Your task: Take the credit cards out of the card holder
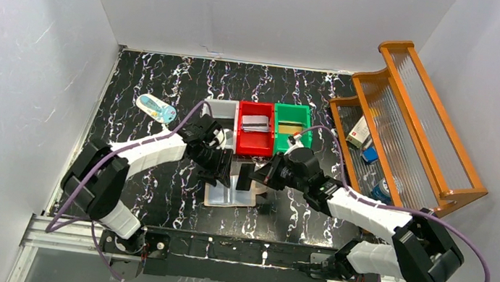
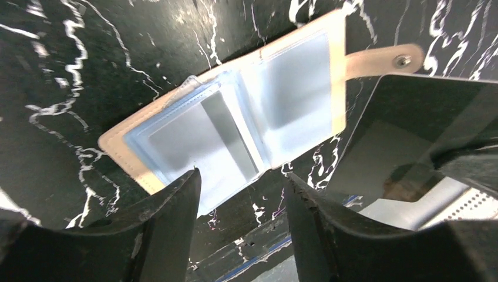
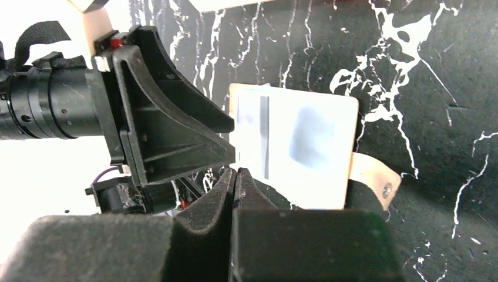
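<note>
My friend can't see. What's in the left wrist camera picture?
A beige card holder lies open on a black marbled table, showing pale blue pockets and a snap tab. Beside it, a shiny black card is held tilted by the right tool. The left tool's two dark fingers stand open in front.

SURFACE FINISHES

Card holder [image 2: 293, 88]: matt beige leather-like cover, glossy translucent plastic pockets, metal snap [image 2: 403, 60]. Credit card [image 2: 423, 117]: glossy reflective black, probably plastic. Table [image 2: 70, 70]: smooth, black marble-pattern finish. Rack [image 1: 398, 47]: varnished wood, ribbed clear panels.
</note>
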Available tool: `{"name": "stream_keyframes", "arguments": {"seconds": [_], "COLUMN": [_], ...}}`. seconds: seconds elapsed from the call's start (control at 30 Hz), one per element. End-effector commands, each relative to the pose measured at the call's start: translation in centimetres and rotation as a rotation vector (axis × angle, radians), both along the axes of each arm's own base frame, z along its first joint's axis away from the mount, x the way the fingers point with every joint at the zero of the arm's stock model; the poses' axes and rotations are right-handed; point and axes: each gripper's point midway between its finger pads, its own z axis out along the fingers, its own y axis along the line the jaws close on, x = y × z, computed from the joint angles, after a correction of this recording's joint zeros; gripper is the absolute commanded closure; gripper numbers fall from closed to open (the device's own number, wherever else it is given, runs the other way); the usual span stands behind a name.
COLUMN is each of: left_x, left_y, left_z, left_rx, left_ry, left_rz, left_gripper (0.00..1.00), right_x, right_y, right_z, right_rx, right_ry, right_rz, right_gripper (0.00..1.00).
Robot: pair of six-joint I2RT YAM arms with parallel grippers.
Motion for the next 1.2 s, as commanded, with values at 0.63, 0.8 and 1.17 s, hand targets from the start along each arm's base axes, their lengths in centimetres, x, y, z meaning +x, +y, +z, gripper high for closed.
{"name": "stream_keyframes", "arguments": {"seconds": [0.63,0.8,1.17], "left_x": [4.5,3.9,3.2], "left_y": [-1.3,-2.1,-2.6], "left_z": [13.6,14.5,16.3], "left_rx": [-0.694,-0.802,-0.905], "left_ry": [-0.155,-0.119,-0.115], "left_rz": [0.121,0.06,-0.057], "left_gripper": [0.32,0.35,0.48], "right_x": [1.5,1.1,0.4], "right_y": [0.9,0.9,1.1], "right_z": [9.6,10.8,12.1], "right_rx": [0.352,0.431,0.555], "right_ry": [-0.264,-0.277,-0.261], "right_rz": [0.008,0.051,0.143], "right_gripper": [0.99,0.99,0.99]}}
